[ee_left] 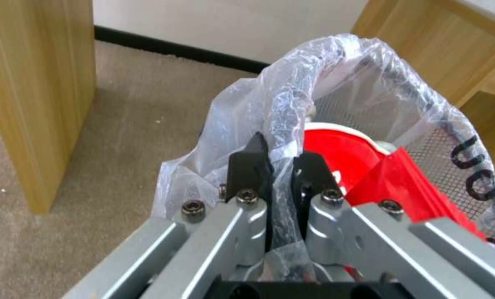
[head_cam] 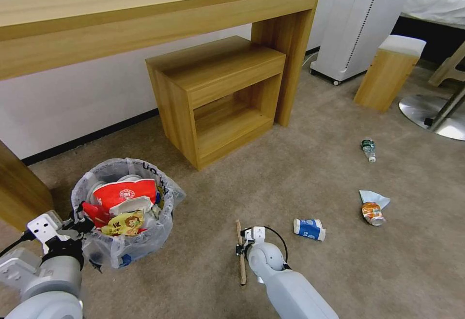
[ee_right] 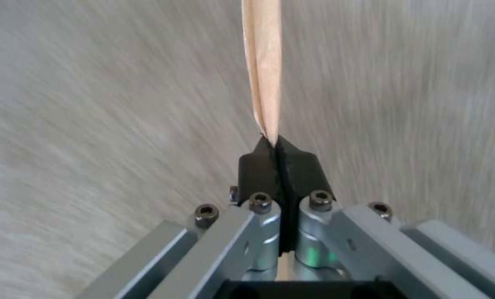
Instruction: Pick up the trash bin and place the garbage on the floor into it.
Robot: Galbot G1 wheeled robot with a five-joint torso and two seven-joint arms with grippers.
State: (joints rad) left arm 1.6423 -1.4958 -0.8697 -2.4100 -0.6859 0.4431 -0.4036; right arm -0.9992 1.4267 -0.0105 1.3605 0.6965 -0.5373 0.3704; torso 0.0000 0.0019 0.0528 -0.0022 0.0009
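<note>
Right pincer (ee_right: 279,160) clamps strip of brown paper; left pincer (ee_left: 278,166) grips trash bin (ee_left: 369,99).

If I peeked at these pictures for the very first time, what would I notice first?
Probably the trash bin at the robot's left, stuffed with red and white rubbish, with the left gripper pinching its crinkly plastic-lined rim. Next, the right gripper clamped on a long strip of brown paper just above the beige floor. Farther right, a blue-white carton, a crushed wrapper and a small bottle lie scattered on the carpet.
</note>
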